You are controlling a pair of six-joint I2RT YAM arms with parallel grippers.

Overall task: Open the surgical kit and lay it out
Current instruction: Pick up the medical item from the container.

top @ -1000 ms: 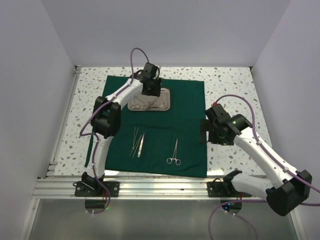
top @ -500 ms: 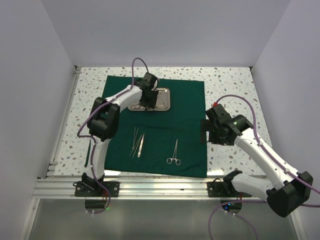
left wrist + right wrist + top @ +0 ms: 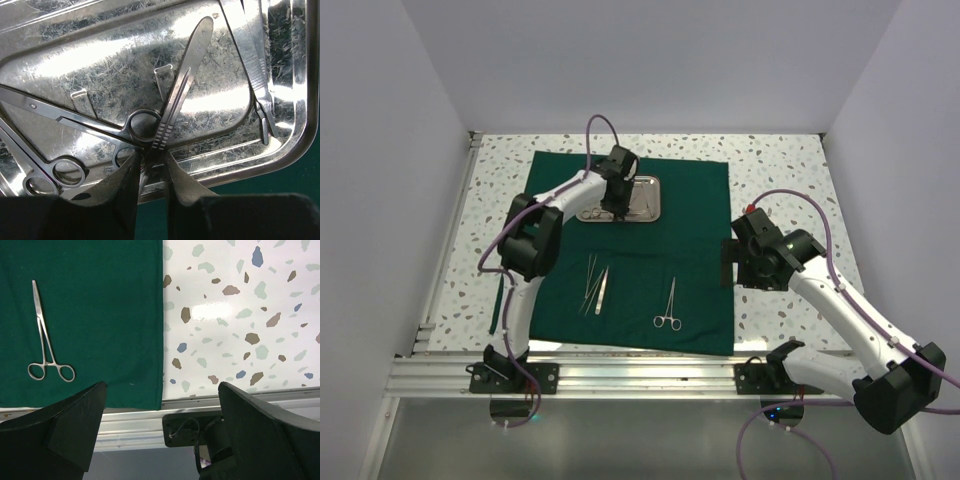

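The dark green cloth [image 3: 695, 215] lies spread flat, with the steel tray [image 3: 655, 203] at its far middle. My left gripper [image 3: 615, 209] reaches down into the tray's near middle. In the left wrist view its fingers [image 3: 125, 185] flank the near end of a ribbed scalpel-like handle [image 3: 185, 80]. The jaws are narrowed around it with a slim gap on the left. Ring-handled scissors [image 3: 142, 122] cross under that handle. More instruments [image 3: 257, 75] lie at the tray's right. My right gripper [image 3: 162, 386] hovers wide open at the cloth's right edge, holding nothing.
Tweezers and a slim handle [image 3: 597, 285] lie side by side on the near left of the cloth. Ring-handled forceps [image 3: 668, 306] [image 3: 45, 340] lie to their right. Speckled tabletop [image 3: 240, 315] borders the cloth; an aluminium rail [image 3: 640, 375] runs along the near edge.
My left gripper dropped into the tray and its jaws narrowed around the scalpel-like handle. The right arm stayed still.
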